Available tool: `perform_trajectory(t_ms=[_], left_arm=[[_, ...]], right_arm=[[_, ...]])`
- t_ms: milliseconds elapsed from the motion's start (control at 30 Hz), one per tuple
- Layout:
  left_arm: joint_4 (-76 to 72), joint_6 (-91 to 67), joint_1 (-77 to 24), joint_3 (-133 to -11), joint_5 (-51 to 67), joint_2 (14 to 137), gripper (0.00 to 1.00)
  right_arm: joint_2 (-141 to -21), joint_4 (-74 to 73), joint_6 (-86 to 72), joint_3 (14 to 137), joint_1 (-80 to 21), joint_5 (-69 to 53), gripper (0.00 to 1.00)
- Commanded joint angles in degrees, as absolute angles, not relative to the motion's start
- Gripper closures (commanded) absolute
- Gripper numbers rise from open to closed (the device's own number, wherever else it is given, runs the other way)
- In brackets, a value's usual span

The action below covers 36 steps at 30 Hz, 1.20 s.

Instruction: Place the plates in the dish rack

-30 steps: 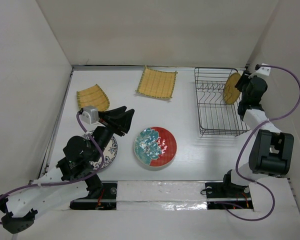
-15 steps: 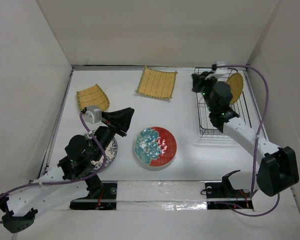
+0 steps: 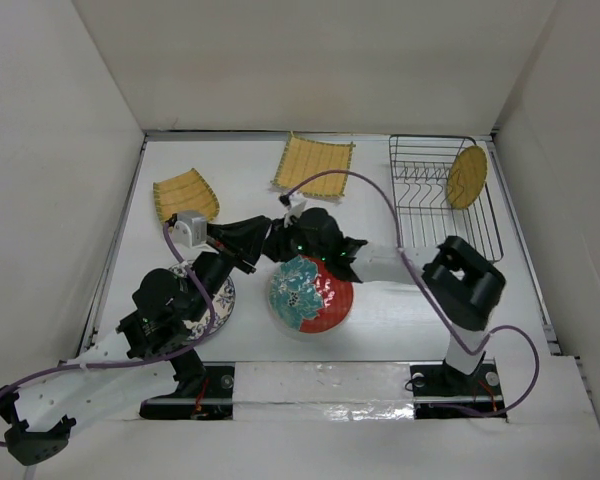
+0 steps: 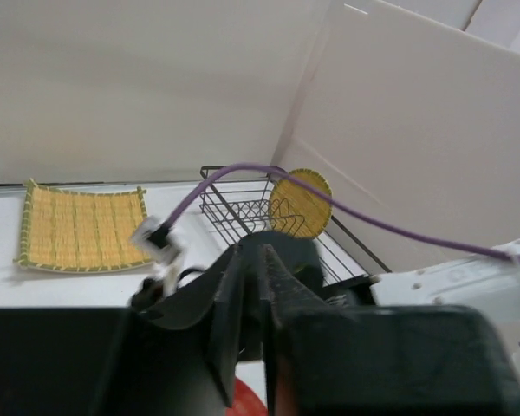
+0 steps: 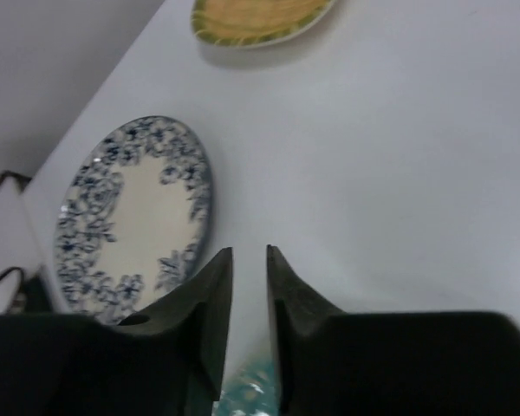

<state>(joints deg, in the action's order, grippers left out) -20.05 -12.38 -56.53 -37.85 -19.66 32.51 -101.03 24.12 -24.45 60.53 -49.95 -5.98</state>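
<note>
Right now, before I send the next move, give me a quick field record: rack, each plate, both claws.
dish rack: far right, holds one plate
small round yellow plate: on edge in rack
red-and-teal plate: flat, centre, right arm over it
blue-and-white plate: flat, under left arm
left square bamboo plate: flat
middle square bamboo plate: flat
left claw: shut, empty
right claw: slightly open, empty

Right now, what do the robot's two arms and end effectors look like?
Left arm and right arm: black joints, white links, a purple cable each. Left end effector and right end effector: black wedge-shaped fingers. White block on the left wrist; green lights on the right.
</note>
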Motion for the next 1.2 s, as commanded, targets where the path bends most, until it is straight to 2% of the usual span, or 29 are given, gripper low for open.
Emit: perform_trajectory(t_ms=[0, 33, 67, 233, 567, 833, 967, 1067, 1167], left_arm=[[-22.85, -11.60, -56.69, -37.71, -19.07, 31.82, 0.88], [-23.03, -11.43, -56.69, -37.62, -19.42, 31.73, 0.86], [-23.20, -11.43, -56.69, -37.53, -19.51, 31.47, 0.84], [-23.20, -11.43, -56.69, -37.44, -18.46, 31.20, 0.77], [-23.29, -11.16, -56.69, -37.62, -16.70, 30.94, 0.72], [-23.38, -10.99, -56.69, -37.62, -16.79, 30.41, 0.70], [-23.38, -10.99, -56.69, -37.62, -16.44, 30.50, 0.70], [-23.38, -10.99, -56.69, -37.62, -16.52, 30.32, 0.70], [-23.29, -10.99, -56.69, -37.62, -16.70, 30.15, 0.70]], right_arm=[[-108.17, 31.53, -33.73, 67.31, -53.25, -9.57, 0.67], [-112.98, 32.60, -35.23, 70.28, -54.74, -10.71, 0.64], [-115.12, 33.56, -37.51, 71.97, -55.54, -11.24, 0.56], [-124.35, 28.49, -38.85, 82.60, -58.79, -9.24, 0.46], [-132.53, 18.11, -39.11, 92.63, -60.64, -5.54, 0.45], [-137.46, 16.52, -41.39, 96.42, -63.98, -5.89, 0.45], [-138.34, 16.52, -41.75, 96.15, -64.51, -6.33, 0.47], [-138.34, 16.61, -41.84, 95.63, -64.51, -6.68, 0.53], [-137.99, 17.40, -42.27, 94.57, -64.51, -6.77, 0.74]])
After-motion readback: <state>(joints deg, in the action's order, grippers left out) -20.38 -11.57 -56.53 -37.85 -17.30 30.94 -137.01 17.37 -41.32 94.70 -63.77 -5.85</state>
